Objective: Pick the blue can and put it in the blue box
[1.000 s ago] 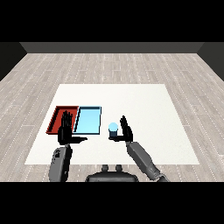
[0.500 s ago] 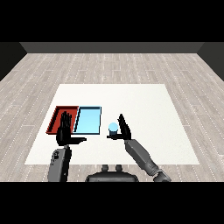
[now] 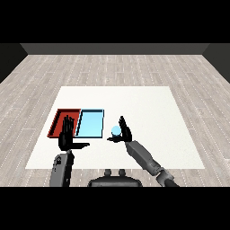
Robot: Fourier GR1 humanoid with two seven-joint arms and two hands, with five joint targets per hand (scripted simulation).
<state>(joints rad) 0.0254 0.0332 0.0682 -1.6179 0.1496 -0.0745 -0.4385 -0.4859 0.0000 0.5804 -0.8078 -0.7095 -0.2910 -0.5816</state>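
The blue can (image 3: pixel 116 131) stands upright on the white table, just right of the light blue tray (image 3: pixel 91 123). My right hand (image 3: pixel 124 133) is against the can's right side, fingers straight up behind it and thumb reaching under its front; the fingers have not curled round it. My left hand (image 3: pixel 67 136) is held open and upright over the front edge of the red tray (image 3: pixel 58 117), thumb pointing right. It hides part of that tray's front rim.
The red and blue trays lie side by side at the table's left, both with nothing in them. The white table (image 3: pixel 148 108) stretches wide to the right and behind the can.
My right hand has slid left until it meets the can. The can and the left hand have stayed where they were.
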